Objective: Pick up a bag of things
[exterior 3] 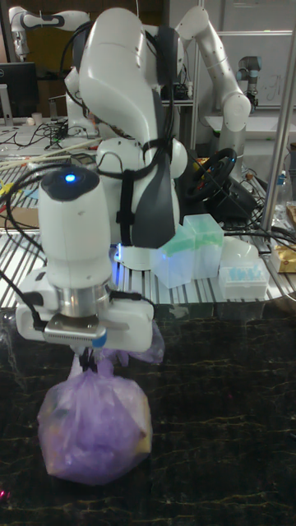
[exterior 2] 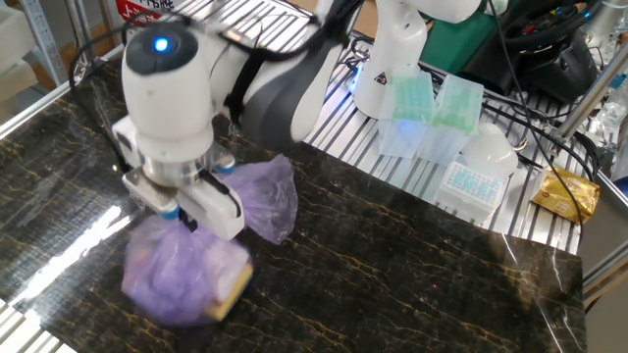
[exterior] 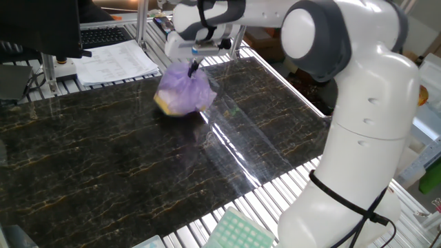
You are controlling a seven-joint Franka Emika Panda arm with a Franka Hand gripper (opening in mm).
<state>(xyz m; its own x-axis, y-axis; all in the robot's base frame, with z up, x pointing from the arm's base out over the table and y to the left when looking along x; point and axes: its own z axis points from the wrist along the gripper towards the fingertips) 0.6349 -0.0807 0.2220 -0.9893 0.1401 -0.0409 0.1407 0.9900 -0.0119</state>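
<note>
The bag of things (exterior: 182, 95) is a lumpy lilac plastic bag with yellowish contents showing through. It hangs from its bunched top under my gripper (exterior: 195, 67), which is shut on the plastic. In the other fixed view the bag (exterior 2: 182, 279) is blurred with motion below the gripper (exterior 2: 186, 221), and a loose purple flap (exterior 2: 263, 196) sticks out behind the fingers. From the tall fixed view, the bag (exterior 3: 94, 427) dangles straight below the gripper (exterior 3: 90, 357), apparently just above the dark marble tabletop (exterior: 103, 165).
Papers (exterior: 117, 62) and a dark monitor (exterior: 41, 27) sit at the table's far left edge. Green tip boxes (exterior 2: 432, 103), a white box (exterior 2: 471, 176) and a yellow packet (exterior 2: 564, 194) lie on the metal slats. A green rack (exterior: 238, 231) is at the near edge.
</note>
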